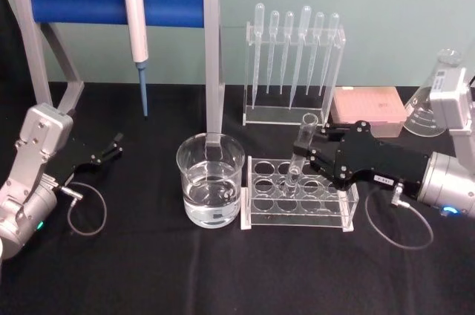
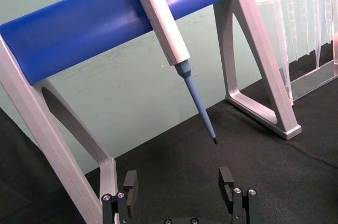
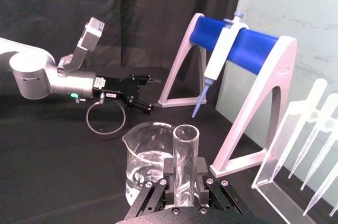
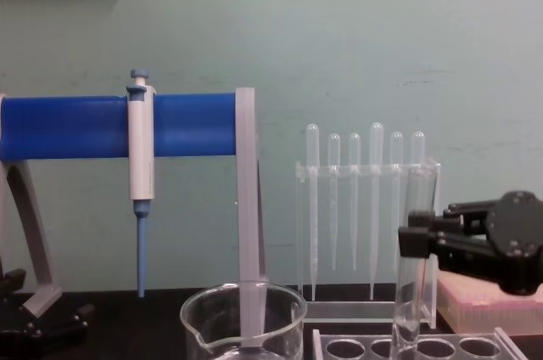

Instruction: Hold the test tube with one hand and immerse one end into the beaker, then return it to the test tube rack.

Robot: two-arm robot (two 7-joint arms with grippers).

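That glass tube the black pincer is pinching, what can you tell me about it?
The test tube is a long, clear glass tube with an open rimmed mouth on top. It looks empty and stands nearly upright, its lower end in a hole of the clear rack beside the beaker. The right pincer is shut on it, partway up its length.
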